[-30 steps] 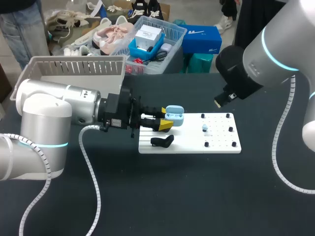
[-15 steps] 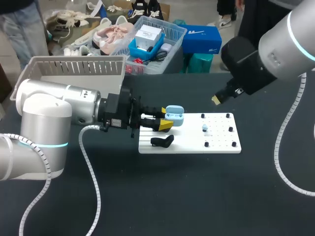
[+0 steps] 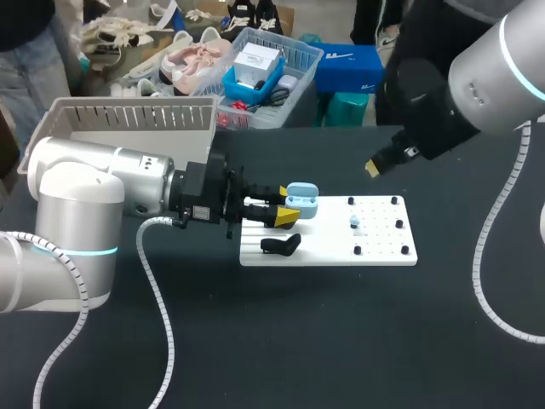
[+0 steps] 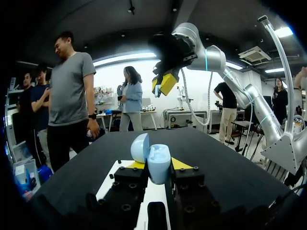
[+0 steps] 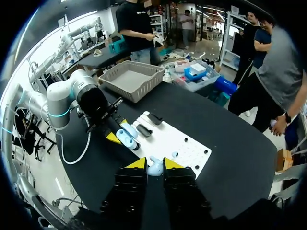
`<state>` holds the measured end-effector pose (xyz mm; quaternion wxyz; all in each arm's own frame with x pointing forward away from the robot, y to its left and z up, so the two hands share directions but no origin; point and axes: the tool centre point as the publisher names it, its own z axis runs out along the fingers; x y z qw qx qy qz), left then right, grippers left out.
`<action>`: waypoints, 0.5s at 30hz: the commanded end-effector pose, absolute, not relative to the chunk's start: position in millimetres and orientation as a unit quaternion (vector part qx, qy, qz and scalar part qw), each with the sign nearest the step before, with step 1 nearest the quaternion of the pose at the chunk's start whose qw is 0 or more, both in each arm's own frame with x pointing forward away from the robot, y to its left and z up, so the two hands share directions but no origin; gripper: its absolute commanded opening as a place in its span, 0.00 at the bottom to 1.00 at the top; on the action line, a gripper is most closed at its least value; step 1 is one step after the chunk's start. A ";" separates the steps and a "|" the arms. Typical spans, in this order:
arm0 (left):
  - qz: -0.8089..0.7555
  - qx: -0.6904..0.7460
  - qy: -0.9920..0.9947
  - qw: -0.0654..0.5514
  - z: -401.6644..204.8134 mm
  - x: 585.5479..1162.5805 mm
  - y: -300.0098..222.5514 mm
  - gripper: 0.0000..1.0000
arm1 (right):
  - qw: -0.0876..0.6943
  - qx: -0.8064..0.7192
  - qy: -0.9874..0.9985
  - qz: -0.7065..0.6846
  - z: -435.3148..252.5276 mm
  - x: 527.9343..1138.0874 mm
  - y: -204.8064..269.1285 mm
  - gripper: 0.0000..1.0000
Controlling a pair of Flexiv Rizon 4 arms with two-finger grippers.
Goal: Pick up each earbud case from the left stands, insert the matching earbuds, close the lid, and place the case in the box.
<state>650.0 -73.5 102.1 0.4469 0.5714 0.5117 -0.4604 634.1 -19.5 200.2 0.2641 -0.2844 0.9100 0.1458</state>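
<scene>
My left jaws clench the earbud case (image 3: 302, 201) over the white board (image 3: 375, 251), its lid open so it can take buds. My right jaws pinch one earbud (image 5: 154, 168) high above the surface (image 3: 341, 341), likely ready for inserting.

Robotics lab: a black table (image 3: 281, 341) w/ two grey robot arms over it, left arm (image 3: 85, 196) & right arm (image 3: 485, 68). Mid-table sits a white peg board (image 3: 375, 247) as a fixture; at the table's far-left corner, a grey slatted box (image 3: 128, 119).
</scene>
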 end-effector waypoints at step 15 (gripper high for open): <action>-0.459 0.571 0.513 0.449 101.9 649.0 -73.9 0.00 | 0.236 -0.202 0.949 0.048 207.5 587.2 17.4 0.00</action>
